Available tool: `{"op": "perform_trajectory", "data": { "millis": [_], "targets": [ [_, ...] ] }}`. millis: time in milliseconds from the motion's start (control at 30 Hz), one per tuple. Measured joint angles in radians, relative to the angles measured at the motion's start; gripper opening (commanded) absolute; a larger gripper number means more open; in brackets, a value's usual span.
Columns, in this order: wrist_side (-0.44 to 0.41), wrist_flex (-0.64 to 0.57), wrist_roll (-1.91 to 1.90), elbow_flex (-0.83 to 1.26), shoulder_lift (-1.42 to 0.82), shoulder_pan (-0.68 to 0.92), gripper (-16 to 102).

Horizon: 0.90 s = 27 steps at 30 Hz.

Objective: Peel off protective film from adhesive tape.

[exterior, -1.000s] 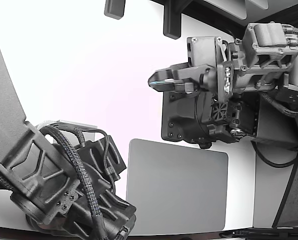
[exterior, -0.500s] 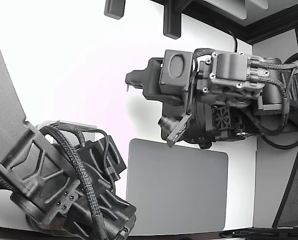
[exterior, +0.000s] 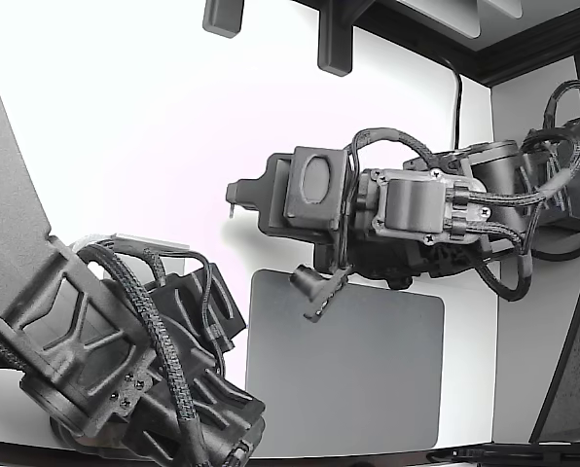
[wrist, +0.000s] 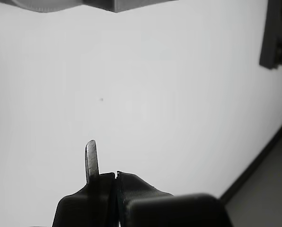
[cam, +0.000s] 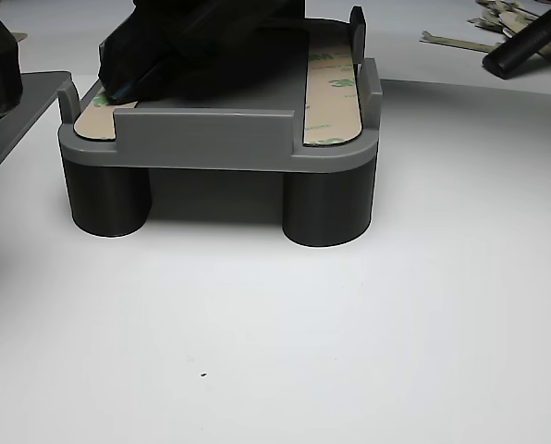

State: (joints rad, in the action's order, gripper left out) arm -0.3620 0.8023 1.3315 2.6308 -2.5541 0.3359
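The gripper (wrist: 116,177) hangs above the bare white desk (wrist: 145,94) with its jaws pressed together, and a thin metal blade, fixed to one finger, sticks out beside the seam. The tape (cam: 333,79) lies in a slot of the grey holder (cam: 215,139) in the other view, with a second strip (cam: 95,116) at the far edge half hidden under a dark shape. To do this step well, I judge the film should be carried clear of the holder and dropped on open desk, jaws opening fully so the sticky film does not cling.
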Motion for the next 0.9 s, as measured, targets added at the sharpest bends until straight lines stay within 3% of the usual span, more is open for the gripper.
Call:
{"op": "perform_trajectory", "data": {
  "millis": [100, 300, 900],
  "targets": [
    [0.009, -0.005, -0.038, -0.006, 0.035, 0.018, -11],
    [-0.051, 0.003, -0.055, -0.063, 0.15, 0.061, -11],
    [-0.048, -0.109, -0.101, -0.06, 0.247, 0.106, -11]
  ]
}}
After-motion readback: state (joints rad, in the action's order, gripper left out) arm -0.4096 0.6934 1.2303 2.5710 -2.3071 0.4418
